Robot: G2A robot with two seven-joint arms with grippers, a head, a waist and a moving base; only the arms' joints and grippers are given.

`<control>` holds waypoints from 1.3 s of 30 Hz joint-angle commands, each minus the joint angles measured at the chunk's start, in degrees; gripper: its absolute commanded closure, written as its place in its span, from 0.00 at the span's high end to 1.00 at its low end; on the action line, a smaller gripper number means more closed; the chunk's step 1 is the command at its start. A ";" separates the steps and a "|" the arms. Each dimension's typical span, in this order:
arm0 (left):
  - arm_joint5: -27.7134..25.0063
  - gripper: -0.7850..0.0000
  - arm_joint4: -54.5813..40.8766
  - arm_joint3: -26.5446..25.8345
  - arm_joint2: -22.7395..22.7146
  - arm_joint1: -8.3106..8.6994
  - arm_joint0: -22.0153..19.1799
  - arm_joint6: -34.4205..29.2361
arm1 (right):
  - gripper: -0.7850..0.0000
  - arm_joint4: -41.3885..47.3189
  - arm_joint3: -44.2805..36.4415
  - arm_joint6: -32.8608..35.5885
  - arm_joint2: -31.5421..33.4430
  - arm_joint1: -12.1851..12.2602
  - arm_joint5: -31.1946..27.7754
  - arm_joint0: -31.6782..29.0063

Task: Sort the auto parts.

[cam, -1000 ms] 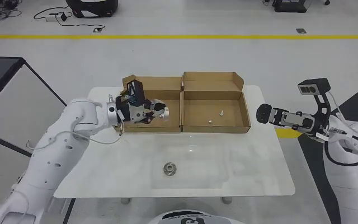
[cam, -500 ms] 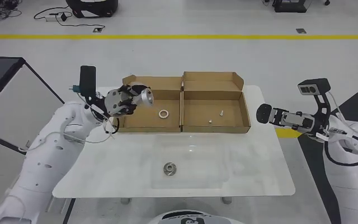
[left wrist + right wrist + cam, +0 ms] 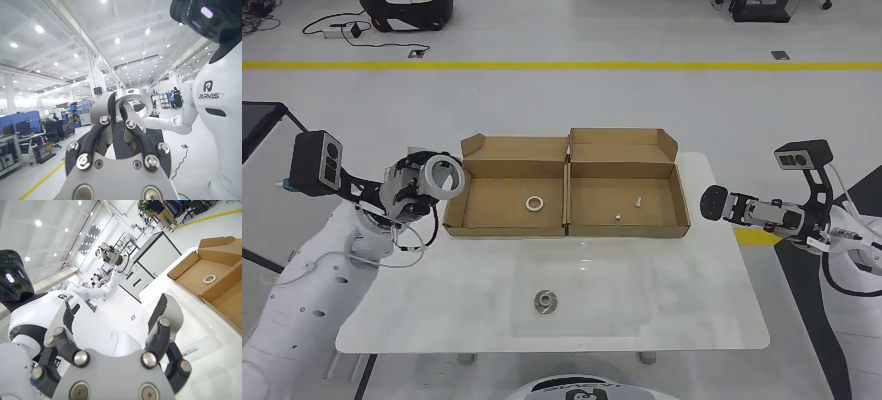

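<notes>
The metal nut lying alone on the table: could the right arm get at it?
Probably yes: the right gripper is open and empty, and the metal nut lies in a clear plastic tray on the table, in front of the cardboard boxes, with nothing between them.

Brightly and evenly lit from above by rows of round ceiling lamps, blown out to white discs in both wrist views. Soft sheen on the glossy white worktop; only faint, soft-edged shade inside the cardboard boxes along their walls. Bright glints on the metal ring. Strongly bowed toward the wrist views' edges, ceiling beams and yellow floor line curving.
</notes>
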 commanded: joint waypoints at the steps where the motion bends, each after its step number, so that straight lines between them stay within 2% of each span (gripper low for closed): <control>1: 0.00 0.00 -0.73 -1.87 -1.51 0.30 1.32 0.02 | 1.00 0.00 0.00 0.00 0.00 0.00 0.00 0.00; 11: 0.00 0.00 -2.77 -7.65 -6.77 0.51 5.46 0.03 | 1.00 0.00 0.00 0.00 0.00 0.00 0.00 0.00; 21: 0.00 0.00 -8.13 -8.85 -10.01 -0.90 6.88 0.04 | 1.00 0.00 0.00 0.00 0.00 0.00 0.00 0.00; 31: 0.00 0.00 -6.43 -8.18 -10.07 -1.02 6.64 0.03 | 1.00 0.00 0.00 0.00 0.00 0.00 0.00 0.00; 39: 0.00 0.00 -2.06 -5.32 -6.88 -0.12 6.22 0.02 | 1.00 0.00 0.00 0.00 0.00 0.00 0.00 0.00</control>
